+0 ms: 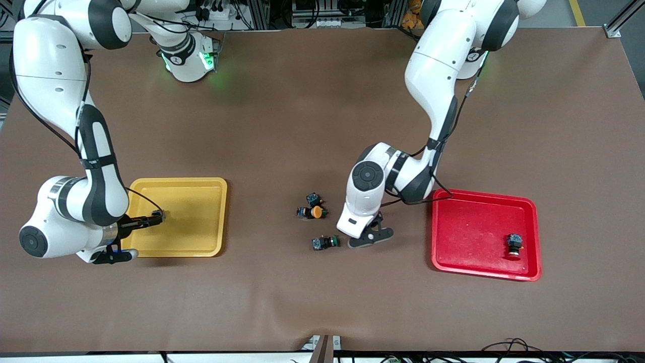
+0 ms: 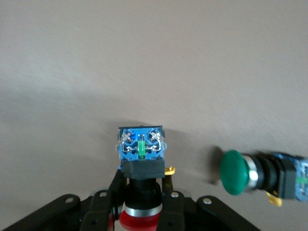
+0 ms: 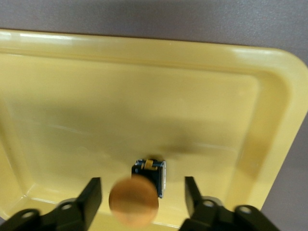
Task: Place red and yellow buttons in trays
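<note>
The left gripper (image 2: 139,211) pinches a red button (image 2: 140,163) on the table; it could slip when lifted. The right gripper (image 3: 142,195) is open over the yellow tray (image 3: 269,120), and its yellow button (image 3: 134,198) may bounce out

Bright even light, soft shadows, blurry wrist views

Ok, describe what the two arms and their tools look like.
Both arms are glossy white shells with dark grey joint bands and round black end caps. Thin black cables run along the outside of each forearm, and green lights glow at the bases. The left tool and right tool each have two flat black fingers on a black bracket with bolt holes.
</note>
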### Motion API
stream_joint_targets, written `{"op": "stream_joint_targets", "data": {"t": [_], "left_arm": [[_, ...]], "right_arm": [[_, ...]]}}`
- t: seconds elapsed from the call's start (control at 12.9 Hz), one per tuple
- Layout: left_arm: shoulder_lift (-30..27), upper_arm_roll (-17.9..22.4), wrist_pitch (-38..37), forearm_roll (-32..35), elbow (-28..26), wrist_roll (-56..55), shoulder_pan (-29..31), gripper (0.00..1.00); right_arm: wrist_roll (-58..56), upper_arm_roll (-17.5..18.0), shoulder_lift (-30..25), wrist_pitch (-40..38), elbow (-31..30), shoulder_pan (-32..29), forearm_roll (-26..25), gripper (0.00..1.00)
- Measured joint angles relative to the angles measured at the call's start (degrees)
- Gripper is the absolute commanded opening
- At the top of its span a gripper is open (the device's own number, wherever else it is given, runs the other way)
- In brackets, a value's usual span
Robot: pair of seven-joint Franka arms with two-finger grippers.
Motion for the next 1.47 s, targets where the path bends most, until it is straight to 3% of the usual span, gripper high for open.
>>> {"op": "stream_joint_targets", "data": {"t": [0.54, 1.01, 1.24, 1.47], "left_arm": [[-2.99, 1.23, -7.29, 0.0, 0.01, 11.13, 8.14, 0.0], [-4.55, 0.73, -13.06, 0.0, -0.11, 26.62, 17.13, 0.0], [-4.55, 0.44, -15.41, 0.0, -0.61, 33.97, 20.28, 0.0], [-4.54, 0.34, -16.34, 0.0, -1.6, 40.34, 22.49, 0.0]], "right_arm": [[-0.05, 0.86, 0.04, 0.09, 0.03, 0.1, 0.64, 1.0], [1.87, 1.1, -0.13, -2.93, 0.44, 0.42, 6.61, 1.0], [14.37, 1.65, -0.83, -5.21, 0.74, 2.32, 10.25, 1.0], [32.74, 2.36, -1.43, -5.35, 1.64, 8.17, 11.94, 1.0]]}}
